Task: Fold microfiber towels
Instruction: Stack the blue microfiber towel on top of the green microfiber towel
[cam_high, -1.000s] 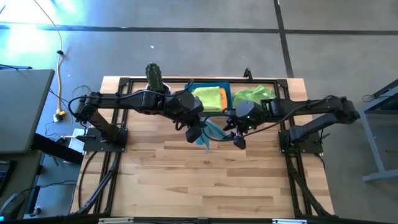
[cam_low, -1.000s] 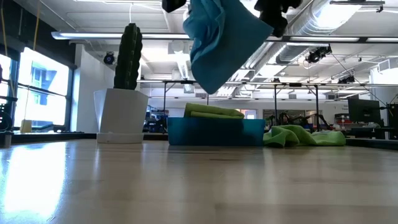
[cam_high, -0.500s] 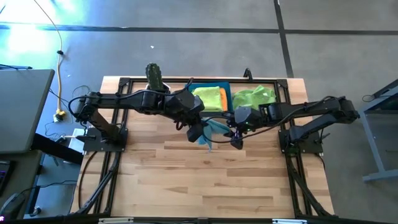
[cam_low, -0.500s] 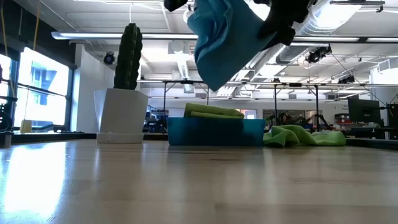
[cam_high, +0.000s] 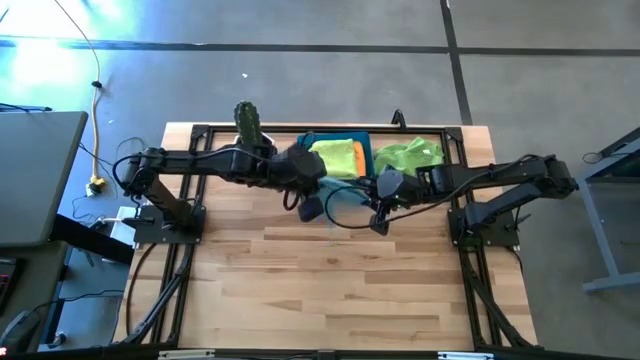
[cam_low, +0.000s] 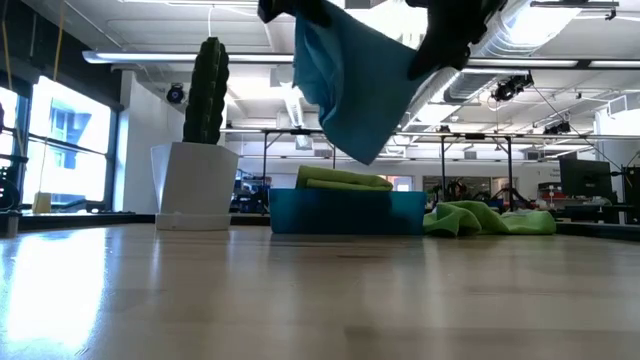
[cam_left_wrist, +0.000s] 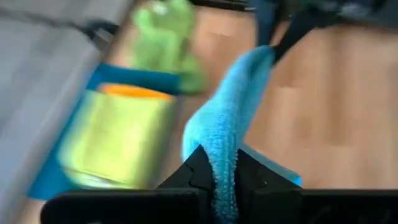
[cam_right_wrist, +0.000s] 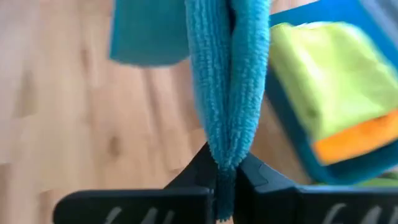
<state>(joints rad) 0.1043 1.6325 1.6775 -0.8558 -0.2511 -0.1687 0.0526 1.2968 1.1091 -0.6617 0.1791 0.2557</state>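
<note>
From the high view I saw both dark arms reaching toward the middle of the wooden table (cam_high: 340, 290), the left gripper (cam_high: 310, 207) and the right gripper (cam_high: 379, 219) near each other, with the soft light blue microfiber towel (cam_high: 338, 200) strung between them just in front of the blue plastic bin (cam_high: 366, 152). A folded lime green towel (cam_high: 335, 156) lay in that bin over an orange one, and a second, crumpled lime green towel (cam_high: 408, 155) sat just beside the bin on the table. In the low view the light blue towel (cam_low: 350, 80) hung clear above the tabletop, its lowest corner pointing down above the bin (cam_low: 345, 212), with a green cactus in a white pot (cam_low: 200, 150) off to one side. Through the left wrist view I had the left gripper (cam_left_wrist: 222, 171) pinched tight on an edge of the towel (cam_left_wrist: 230, 118), the cloth running away toward the other gripper. Through the right wrist view the right gripper (cam_right_wrist: 226, 167) was likewise clamped on a doubled edge of the towel (cam_right_wrist: 227, 74), with the orange towel (cam_right_wrist: 354, 140) showing under the green one in the bin.
</note>
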